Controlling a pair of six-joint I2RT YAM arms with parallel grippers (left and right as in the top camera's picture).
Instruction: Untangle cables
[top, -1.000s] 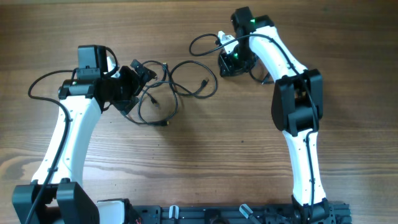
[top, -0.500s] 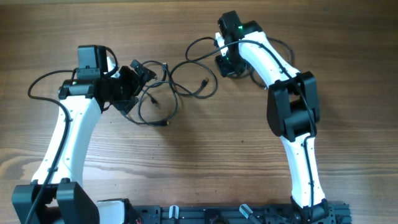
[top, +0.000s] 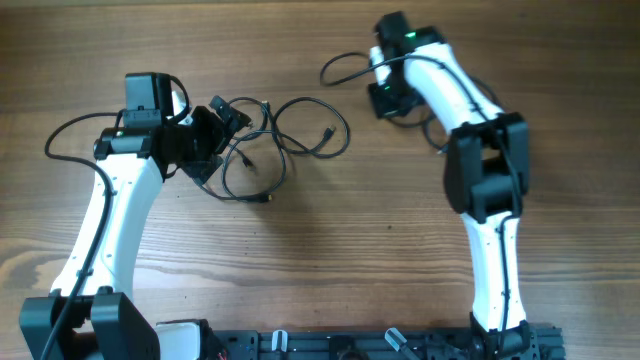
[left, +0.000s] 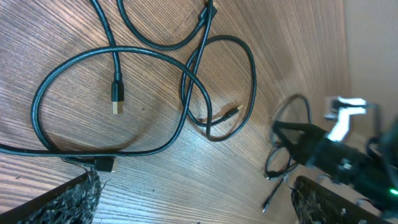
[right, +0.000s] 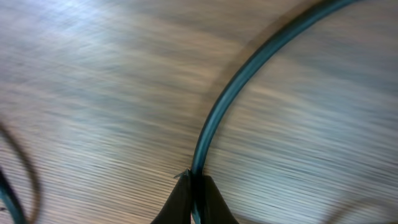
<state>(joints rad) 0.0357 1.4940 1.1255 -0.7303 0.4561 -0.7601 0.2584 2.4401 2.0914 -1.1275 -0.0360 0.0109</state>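
Several thin black cables (top: 268, 128) lie looped over one another on the wooden table in front of my left gripper (top: 222, 128). In the left wrist view these loops (left: 186, 81) and their plug ends lie flat. My left gripper's jaws (left: 199, 202) are open and empty, above the cables. My right gripper (top: 385, 98) is at the back, just right of the middle, shut on a separate black cable (top: 335, 64) that curves off to its right. In the right wrist view the jaws (right: 196, 196) pinch this cable (right: 249, 74). The right gripper also shows in the left wrist view (left: 336, 155).
A thick black robot wire (top: 60, 135) arcs left of the left arm. Another dark cord (top: 435, 130) lies beside the right arm. The wooden table (top: 330, 240) extends toward the front, where a black base rail (top: 350, 345) runs along the edge.
My right gripper swung left, then back to the right, carrying its cable loop with it, a little farther from the tangle. The left arm and the tangle have not moved.
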